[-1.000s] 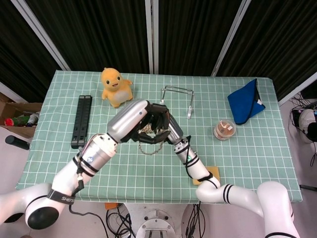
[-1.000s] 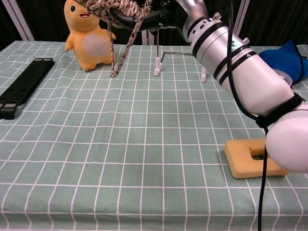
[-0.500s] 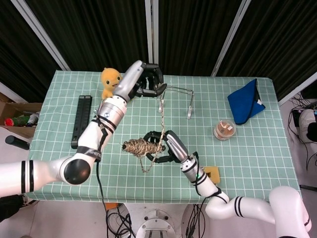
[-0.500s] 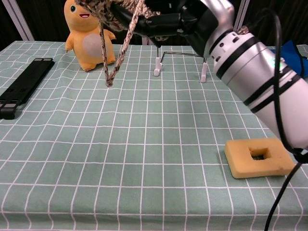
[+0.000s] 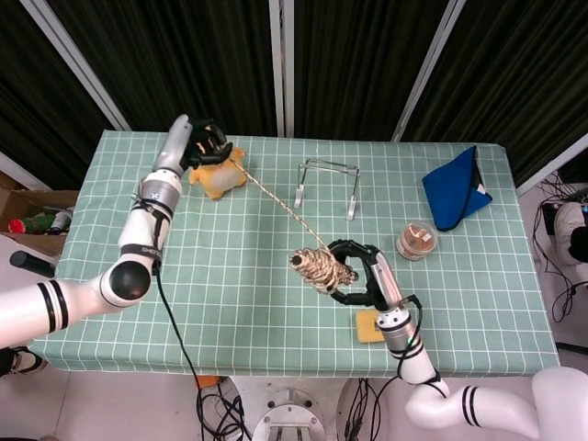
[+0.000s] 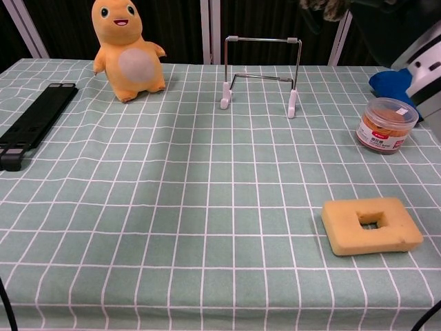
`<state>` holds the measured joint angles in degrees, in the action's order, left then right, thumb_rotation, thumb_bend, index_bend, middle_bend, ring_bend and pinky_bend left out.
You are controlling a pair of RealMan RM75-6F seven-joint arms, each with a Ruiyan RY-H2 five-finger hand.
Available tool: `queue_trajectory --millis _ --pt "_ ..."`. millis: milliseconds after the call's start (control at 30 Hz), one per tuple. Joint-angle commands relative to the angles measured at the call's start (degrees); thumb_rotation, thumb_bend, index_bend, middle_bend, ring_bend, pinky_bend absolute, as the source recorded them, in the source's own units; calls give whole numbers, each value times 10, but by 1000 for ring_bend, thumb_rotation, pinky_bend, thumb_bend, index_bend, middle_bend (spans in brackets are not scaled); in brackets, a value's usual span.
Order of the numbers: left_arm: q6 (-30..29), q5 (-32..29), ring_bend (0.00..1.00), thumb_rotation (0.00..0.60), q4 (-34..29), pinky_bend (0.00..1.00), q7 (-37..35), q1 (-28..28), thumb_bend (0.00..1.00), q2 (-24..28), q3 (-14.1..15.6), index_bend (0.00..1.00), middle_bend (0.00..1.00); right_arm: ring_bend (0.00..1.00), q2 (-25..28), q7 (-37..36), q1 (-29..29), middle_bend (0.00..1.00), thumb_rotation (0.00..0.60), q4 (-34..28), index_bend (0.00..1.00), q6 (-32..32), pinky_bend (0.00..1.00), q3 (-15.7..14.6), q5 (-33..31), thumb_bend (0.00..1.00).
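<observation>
Both hands share one rope: the right hand (image 5: 360, 276) cups the rope ball (image 5: 319, 267) above the desk (image 5: 230, 303), while the left hand (image 5: 204, 147) pinches its free end (image 5: 241, 170) over the plush toy (image 5: 220, 176). Unwinding well likely means keeping the strand between them taut and the cupping fingers loose enough to pay out without dropping the ball.

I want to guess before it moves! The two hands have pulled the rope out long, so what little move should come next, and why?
Probably the left hand should draw its end a little further away. It holds the rope end up by the yellow toy, the rope runs nearly straight to the rope ball in the right hand, and much is wound up.
</observation>
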<state>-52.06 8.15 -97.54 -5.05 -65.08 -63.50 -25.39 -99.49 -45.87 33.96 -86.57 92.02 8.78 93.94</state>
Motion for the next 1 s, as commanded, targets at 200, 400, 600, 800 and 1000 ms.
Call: queue_trajectory --millis 200,400,600,800,1000 --pt "21 58 690 600 0 843 -24 63 414 -13 20 766 737 618 13 -33 -41 642 600 8 821 30 842 21 -33 731" --pt "10 145 690 600 -52 843 -35 117 414 -9 42 766 737 618 -6 -58 -51 642 600 41 821 20 842 50 -75 733" --pt "-45 228 691 600 -162 843 -14 164 414 7 69 766 738 618 -32 -37 -38 641 600 66 821 -9 842 94 -115 732" --pt "-184 357 695 600 -294 844 87 195 414 3 94 766 738 618 -63 56 7 641 600 101 822 -51 842 134 -138 721" --pt "-269 438 703 600 -375 847 209 194 414 -35 108 764 736 617 -90 101 65 641 600 153 823 -115 842 163 -154 732"
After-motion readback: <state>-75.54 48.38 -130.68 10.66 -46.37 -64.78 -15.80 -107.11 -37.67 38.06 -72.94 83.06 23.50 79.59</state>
